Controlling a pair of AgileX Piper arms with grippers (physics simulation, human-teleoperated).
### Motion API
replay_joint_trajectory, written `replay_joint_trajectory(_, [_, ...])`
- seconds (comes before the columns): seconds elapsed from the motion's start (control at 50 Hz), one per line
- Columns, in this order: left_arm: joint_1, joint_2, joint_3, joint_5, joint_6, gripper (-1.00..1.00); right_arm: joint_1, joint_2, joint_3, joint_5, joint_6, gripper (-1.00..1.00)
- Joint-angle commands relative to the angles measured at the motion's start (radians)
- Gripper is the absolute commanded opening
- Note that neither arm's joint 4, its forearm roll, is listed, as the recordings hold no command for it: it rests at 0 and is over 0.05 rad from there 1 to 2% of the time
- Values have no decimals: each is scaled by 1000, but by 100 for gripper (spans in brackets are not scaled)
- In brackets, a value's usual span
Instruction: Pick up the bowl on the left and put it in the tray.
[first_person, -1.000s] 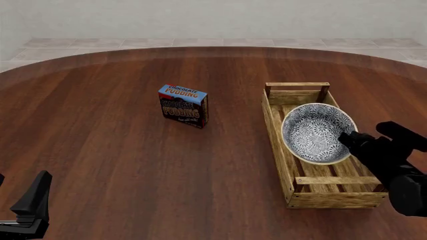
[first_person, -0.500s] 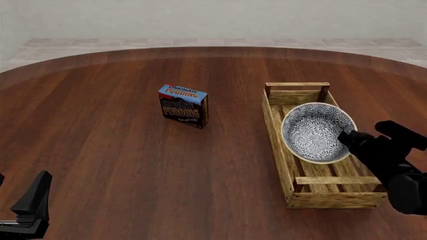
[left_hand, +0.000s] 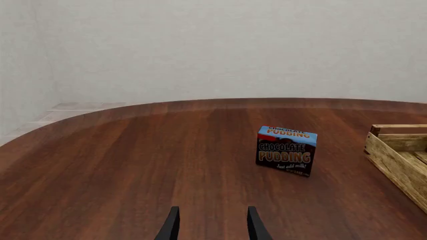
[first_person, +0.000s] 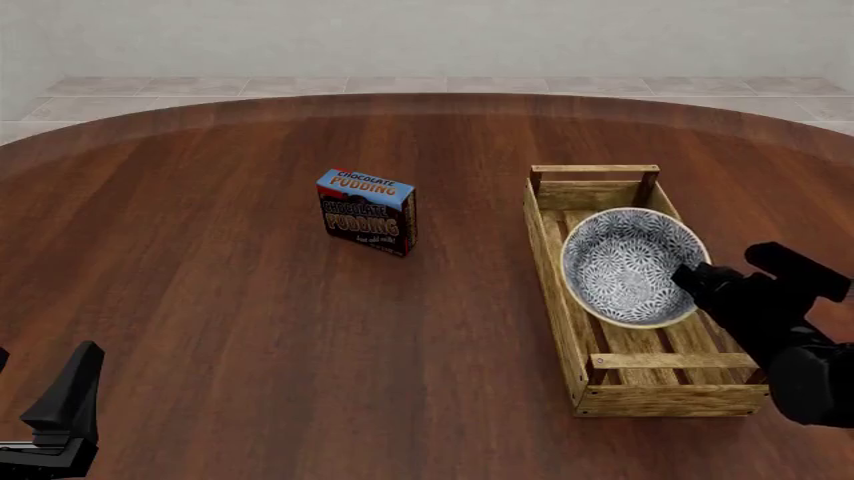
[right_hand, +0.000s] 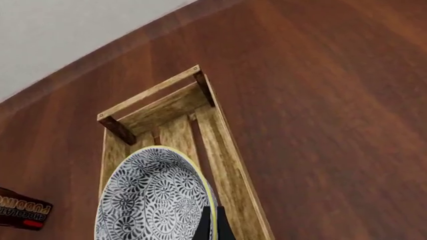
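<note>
Left claw (first_person: 60, 420): parked at the near left edge of the table (first_person: 240, 330), well apart from the work, fingers spread with nothing between them, as the left wrist view confirms.

Pudding box (first_person: 367, 211): upright at mid-table, clear of the action.

Bowl (first_person: 630, 265): tilted, held over the middle of the tray (first_person: 554, 290), its rim appearing to stand above the side planks. Whether its base touches the slats cannot be told.

Right claw (first_person: 694, 278): pinching the bowl's near-right rim.

Assessment: placement step, nearly finished. The next move appears to call for lowering until the bowl rests on the slats, then letting go and lifting clear without snagging the rim.
</note>
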Motion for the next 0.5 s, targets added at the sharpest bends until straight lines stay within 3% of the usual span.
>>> replay_joint_trajectory(0.02, [0, 0, 0, 0, 0, 100, 2, 12, -9, -9, 5, -100])
replay_joint_trajectory(0.5, [0, 0, 0, 0, 0, 100, -3, 26, -14, -17, -2, -100])
